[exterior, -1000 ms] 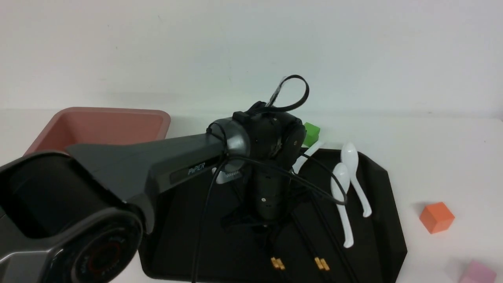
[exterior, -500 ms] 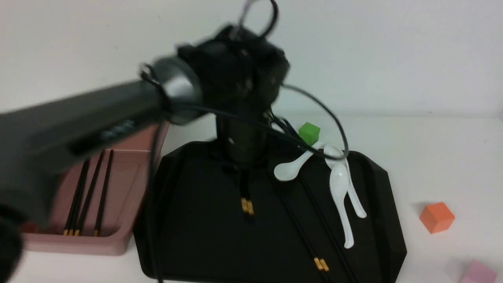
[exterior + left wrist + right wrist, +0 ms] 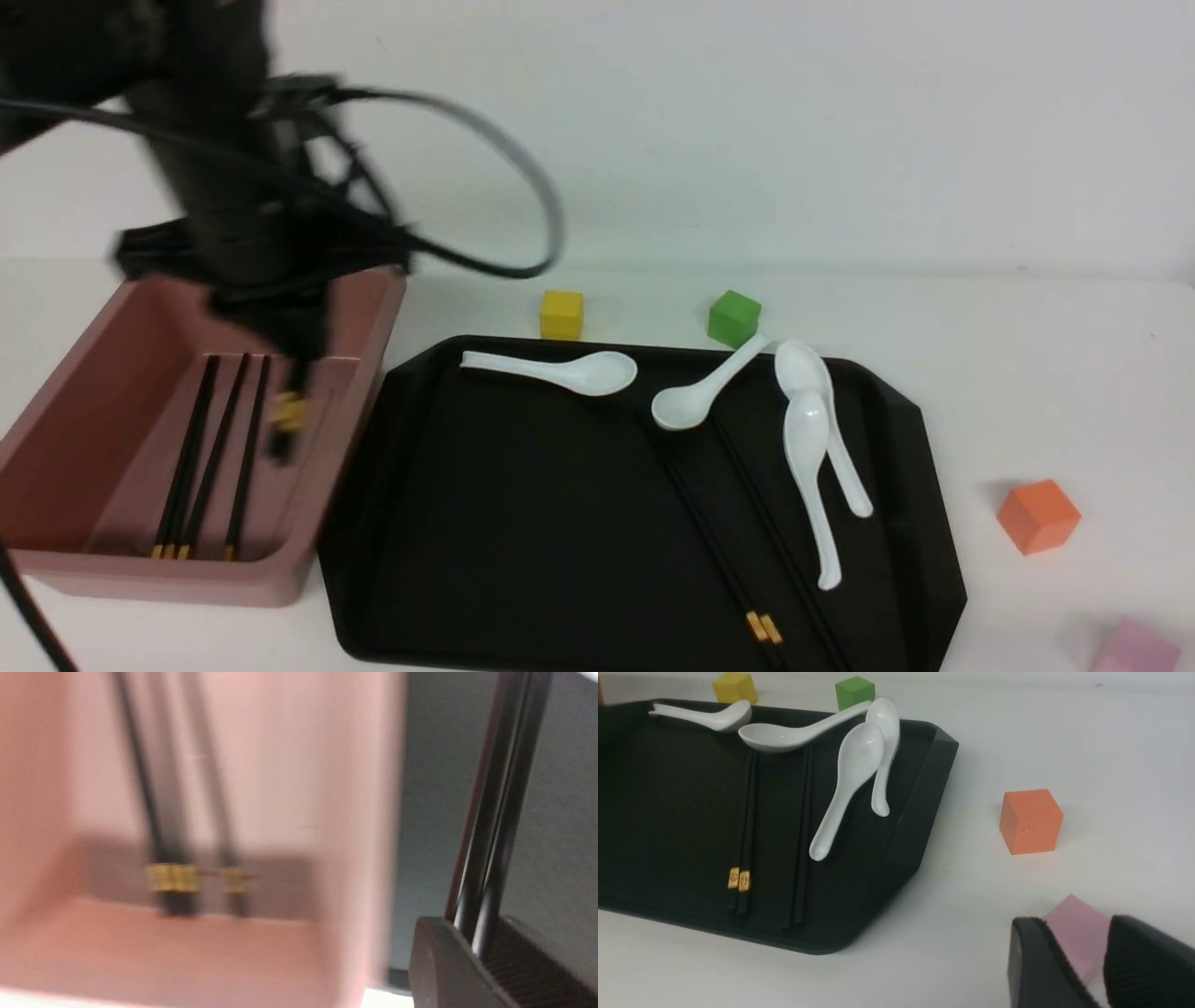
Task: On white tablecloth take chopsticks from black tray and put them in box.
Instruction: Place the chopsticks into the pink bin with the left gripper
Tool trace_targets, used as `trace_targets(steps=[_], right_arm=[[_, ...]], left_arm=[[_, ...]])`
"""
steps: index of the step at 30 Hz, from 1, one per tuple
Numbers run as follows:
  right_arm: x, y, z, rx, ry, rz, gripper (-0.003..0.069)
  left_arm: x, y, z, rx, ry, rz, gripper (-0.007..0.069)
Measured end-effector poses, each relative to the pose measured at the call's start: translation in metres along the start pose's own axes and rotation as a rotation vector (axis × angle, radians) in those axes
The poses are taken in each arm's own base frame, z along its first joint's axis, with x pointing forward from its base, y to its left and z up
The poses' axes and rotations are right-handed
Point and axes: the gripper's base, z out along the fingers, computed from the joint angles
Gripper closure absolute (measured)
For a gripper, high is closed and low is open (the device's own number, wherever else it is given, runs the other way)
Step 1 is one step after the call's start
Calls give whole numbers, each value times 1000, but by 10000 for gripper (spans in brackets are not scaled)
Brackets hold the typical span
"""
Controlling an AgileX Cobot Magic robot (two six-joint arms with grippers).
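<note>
My left gripper (image 3: 285,350) is shut on a pair of black chopsticks (image 3: 285,425) that hang gold-band end down over the right side of the dusty-pink box (image 3: 168,583). The left wrist view shows the pair (image 3: 500,812) clamped between the jaws of that gripper (image 3: 476,933). Four chopsticks (image 3: 210,448) lie in the box. More chopsticks (image 3: 719,551) lie on the black tray (image 3: 523,523), which sits on the white tablecloth (image 3: 1027,373). My right gripper (image 3: 1073,924) is open and empty, low over the cloth beside the tray; it does not show in the front view.
Several white spoons (image 3: 812,467) lie on the tray's far and right parts. A yellow cube (image 3: 562,314) and a green cube (image 3: 734,317) stand behind the tray. An orange cube (image 3: 1037,515) and a pink cube (image 3: 1134,646) stand to its right.
My left arm has lifted the chopstick pair off the tray and swung it left, from the tray's middle to over the box. The spoons it hid now show.
</note>
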Motion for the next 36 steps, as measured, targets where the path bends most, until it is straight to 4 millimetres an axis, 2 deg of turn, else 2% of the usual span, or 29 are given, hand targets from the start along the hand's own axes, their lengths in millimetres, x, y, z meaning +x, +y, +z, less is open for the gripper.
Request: trace_targets(steps=[5,7,8,11,15,20,24,27,31,32,34,35,36], right_arm=[[0,0,0,0,0,0,417],[0,0,0,0,0,0,417],[0,0,0,0,0,0,417],[0,0,0,0,0,0,417],[0,0,0,0,0,0,417],[0,0,0,0,0,0,417],[0,0,0,0,0,0,417],[0,0,0,0,0,0,417],[0,0,0,0,0,0,417],[0,0,0,0,0,0,417],[0,0,0,0,0,0,417],[0,0,0,0,0,0,417],[0,0,0,0,0,0,417]], left_arm=[[-11,34,26,-98,46,14,515],[-14,39,37,-123,67,32,515],[-15,40,40,-128,73,42,515],[-20,42,70,-149,124,97,515],[-20,39,100,-157,181,117,497],[-19,39,114,-164,221,122,435],[-20,39,110,-164,217,119,394],[-22,39,101,-157,192,113,412],[-19,39,70,-121,131,76,512],[-15,40,58,-103,112,65,564],[-7,42,40,-81,86,54,622],[-5,42,38,-76,85,52,633],[8,45,22,-61,69,44,637]])
